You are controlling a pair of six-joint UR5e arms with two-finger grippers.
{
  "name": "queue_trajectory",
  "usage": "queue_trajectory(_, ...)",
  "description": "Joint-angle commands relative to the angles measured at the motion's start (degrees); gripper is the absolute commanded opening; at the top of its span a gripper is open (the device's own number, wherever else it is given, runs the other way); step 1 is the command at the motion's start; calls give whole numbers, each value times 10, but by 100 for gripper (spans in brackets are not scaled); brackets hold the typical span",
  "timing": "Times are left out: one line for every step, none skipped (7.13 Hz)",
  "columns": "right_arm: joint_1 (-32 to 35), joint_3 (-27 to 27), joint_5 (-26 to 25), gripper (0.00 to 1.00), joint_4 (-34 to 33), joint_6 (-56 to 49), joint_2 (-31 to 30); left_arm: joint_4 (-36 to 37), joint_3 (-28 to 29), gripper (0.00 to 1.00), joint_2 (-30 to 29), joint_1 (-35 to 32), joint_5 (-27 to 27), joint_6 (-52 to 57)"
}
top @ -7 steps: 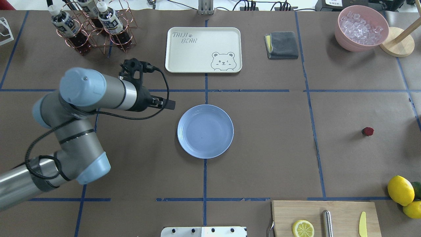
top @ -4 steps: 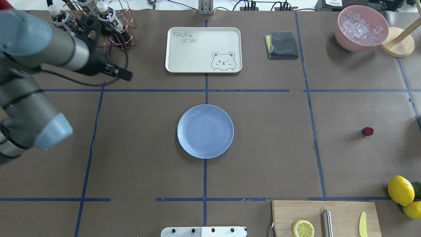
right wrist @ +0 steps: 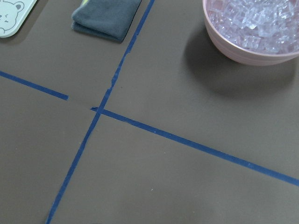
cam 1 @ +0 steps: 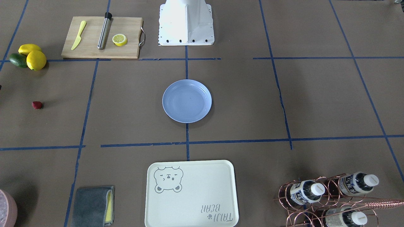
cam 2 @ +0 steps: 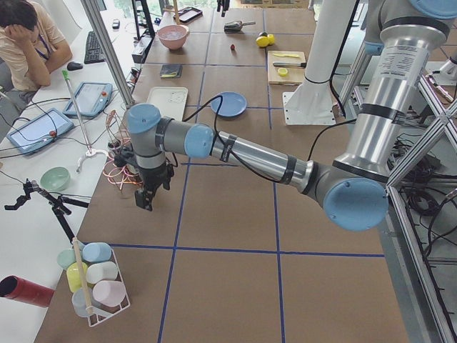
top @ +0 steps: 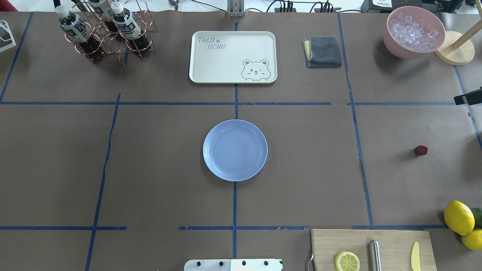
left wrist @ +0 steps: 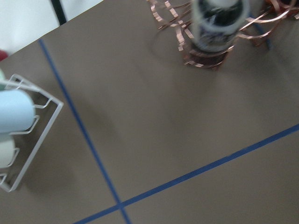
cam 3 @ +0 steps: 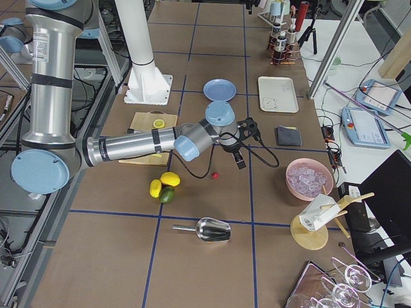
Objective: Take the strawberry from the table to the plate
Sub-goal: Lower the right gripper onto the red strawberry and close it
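The strawberry (top: 421, 150) is a small dark-red berry lying on the brown-paper table (top: 150, 169) at the far right; it also shows in the front-facing view (cam 1: 37, 105). The light-blue plate (top: 235, 150) rests empty at the table's middle. My right gripper (top: 457, 100) only pokes in at the overhead view's right edge, beyond the strawberry, and I cannot tell its state. In the exterior right view it (cam 3: 240, 164) hangs just past the strawberry (cam 3: 216, 174). My left gripper (cam 2: 143, 204) points down by the bottle rack, far from the plate; it is open.
A cream bear tray (top: 232, 56), a grey cloth (top: 323, 51) and a pink bowl of ice (top: 413, 32) line the far side. A copper bottle rack (top: 109, 34) stands far left. Lemons (top: 458, 217) and a cutting board (top: 372, 248) sit near right.
My left arm has swung away to the left and out of the overhead view. A black tip of the right gripper has come in at that view's right edge. Strawberry and plate have not moved.
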Motion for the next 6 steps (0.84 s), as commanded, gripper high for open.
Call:
queue_trajectory(-55, 13, -30, 100, 8, 54, -36, -16, 4, 100, 78, -42, -55, 32)
queue_trajectory(-84, 6, -81, 100, 49, 56, -75, -16, 3, 100, 79, -42, -57, 32)
queue_trajectory(-101, -12, -100, 100, 88, 72, -93, -16, 0, 100, 78, -41, -57, 32)
queue_trajectory(-134, -30, -119, 100, 115, 103, -96, -17, -3, 100, 78, -41, -57, 31)
queue_trajectory(-190, -44, -184, 100, 138, 140, -94, -17, -7, 100, 78, -41, -57, 31)
queue_trajectory(-215, -71, -207, 100, 154, 158, -75, -17, -10, 100, 78, -41, -57, 31)
